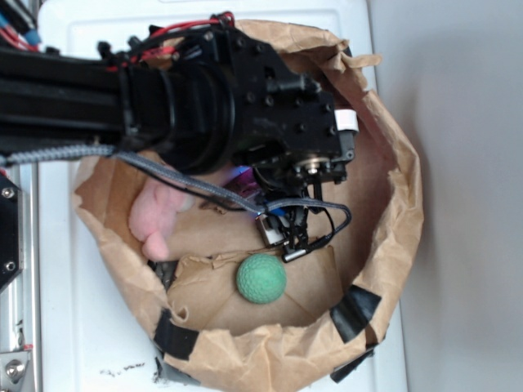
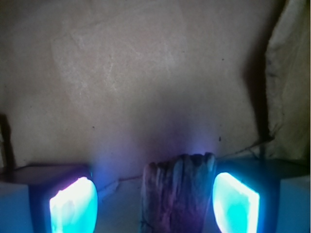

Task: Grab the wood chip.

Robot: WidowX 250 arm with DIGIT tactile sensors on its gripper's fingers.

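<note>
At the bottom of the wrist view, the wood chip [image 2: 177,191] stands between the spread gripper [image 2: 154,204] pads, nearer the right one. The gripper grasps nothing yet. Best to shift slightly right, centring the chip, then squeeze across its width.

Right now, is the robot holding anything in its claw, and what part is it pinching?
Not yet. The wood chip stands between the glowing pads of the gripper, its rough end poking up. There's a gap on both sides, wider on one, so nothing is pinched.
</note>
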